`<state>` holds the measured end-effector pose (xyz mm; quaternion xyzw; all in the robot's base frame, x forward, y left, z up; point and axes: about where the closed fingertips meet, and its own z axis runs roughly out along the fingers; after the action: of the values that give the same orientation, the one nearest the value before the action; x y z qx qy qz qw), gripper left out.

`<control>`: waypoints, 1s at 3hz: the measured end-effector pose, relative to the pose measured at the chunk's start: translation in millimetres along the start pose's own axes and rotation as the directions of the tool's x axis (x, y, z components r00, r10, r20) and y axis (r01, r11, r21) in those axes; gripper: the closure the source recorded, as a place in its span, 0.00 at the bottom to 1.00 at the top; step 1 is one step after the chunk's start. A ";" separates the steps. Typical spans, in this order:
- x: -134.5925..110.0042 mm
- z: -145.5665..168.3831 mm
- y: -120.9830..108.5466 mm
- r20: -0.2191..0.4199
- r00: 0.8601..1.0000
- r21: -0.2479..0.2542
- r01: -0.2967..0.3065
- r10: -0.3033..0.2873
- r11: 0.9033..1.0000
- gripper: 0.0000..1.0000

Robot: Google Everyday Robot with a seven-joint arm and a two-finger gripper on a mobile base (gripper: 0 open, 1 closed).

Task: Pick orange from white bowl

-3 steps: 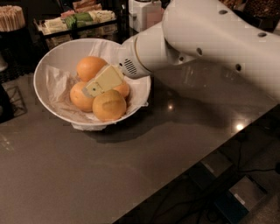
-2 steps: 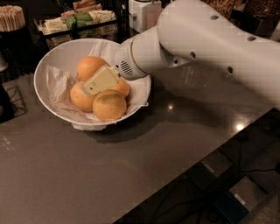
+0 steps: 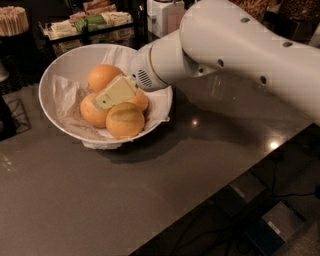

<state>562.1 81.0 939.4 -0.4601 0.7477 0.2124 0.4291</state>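
Note:
The white bowl (image 3: 55, 75) stands at the left of the dark table, lined with crinkled white paper. It holds four oranges. The orange (image 3: 101, 76), deep orange and smooth, lies at the back. A paler one (image 3: 125, 121) lies in front, another (image 3: 91, 112) at the left, and a small one (image 3: 140, 100) at the right is partly hidden. My gripper (image 3: 107, 97), with a yellowish-green pad, reaches in from the right on the white arm (image 3: 225, 45). It sits over the middle of the pile, just in front of the orange.
A tray of packets (image 3: 85, 22) and a holder of wooden sticks (image 3: 12, 20) stand behind the bowl. A white appliance (image 3: 160, 15) is at the back. The table's front edge (image 3: 200, 200) runs diagonally at the lower right, with floor beyond.
The arm and gripper have shifted slightly left, further over the pile of oranges. The bowl and oranges have not moved.

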 end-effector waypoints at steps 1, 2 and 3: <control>-0.6 6.9 -2.8 0.017 1.000 0.016 -0.004 0.004 1.000 0.09; -5.3 14.2 -12.1 0.029 1.000 0.045 0.007 -0.008 0.999 0.09; -7.3 24.6 -22.6 0.028 0.999 0.063 0.015 -0.017 0.998 0.12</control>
<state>594.2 91.2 933.9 -0.4495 0.7440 0.1919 0.4557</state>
